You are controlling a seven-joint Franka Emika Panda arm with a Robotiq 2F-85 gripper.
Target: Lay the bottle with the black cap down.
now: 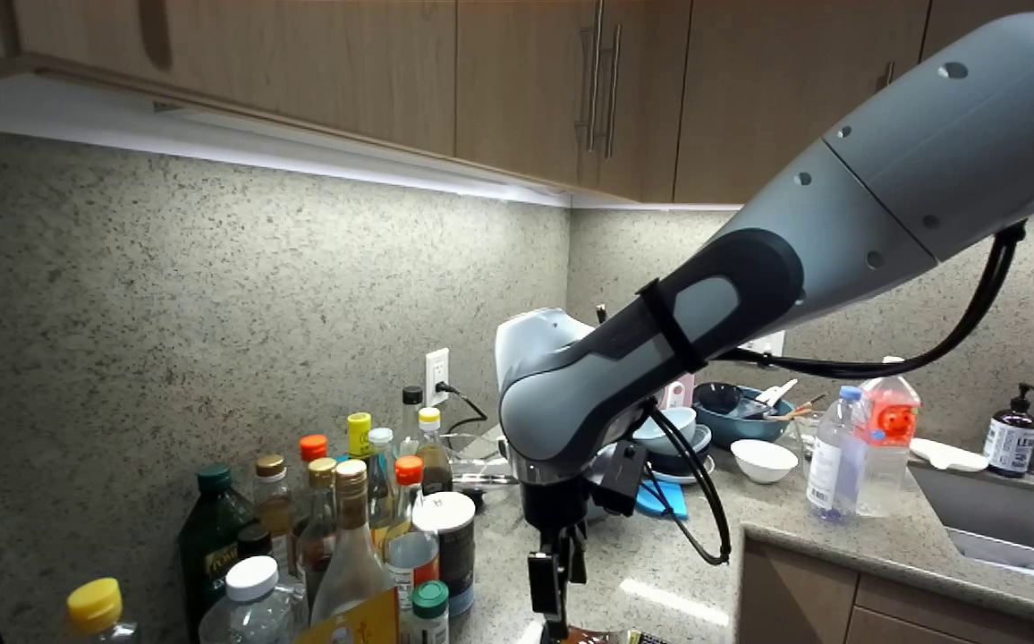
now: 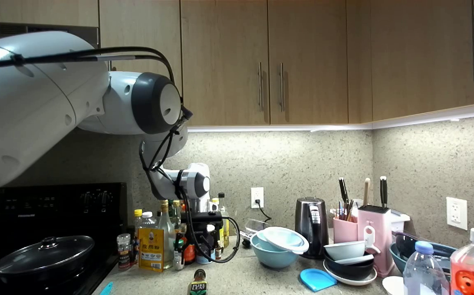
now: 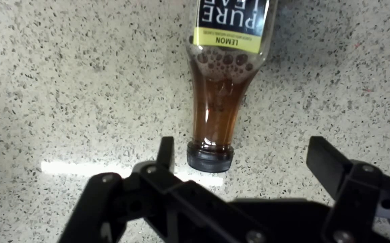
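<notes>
Nearest, toward six o'clock in the wrist view, the gripper (image 3: 240, 153), with its black fingers (image 3: 165, 155) spread wide. Hard to tell their height above the counter (image 3: 80, 84).

Just beyond, the bottle with the black cap (image 3: 220, 98), lying on its side on that speckled surface, with its cap (image 3: 210, 160) toward six o'clock and its body toward twelve, out past the edge. From the cap, one finger at nine o'clock and one at three, the former closer; a strip of counter between cap and each. Brown liquid in the neck, bubbles at the shoulder, an upside-down label in black and yellow. In both exterior views, the same bottle, cut off by the bottom edge near six o'clock.

Next, in an exterior view, a white arm (image 2: 28, 123), in from nine o'clock. Close to the camera at four o'clock, a clear bottle with a blue cap (image 2: 423, 270). Toward five, a flat blue thing (image 2: 318, 279) on the counter; toward eight, a lidded black pan (image 2: 36, 260) on the stove (image 2: 56, 209).

Farther back at seven o'clock, a yellow box (image 2: 151, 250) in front of a crowd of bottles (image 2: 165, 223); at five, pale blue bowls (image 2: 274, 258). Farthest, a speckled wall (image 2: 278, 164) and, at twelve, wooden cabinets (image 2: 224, 61).
</notes>
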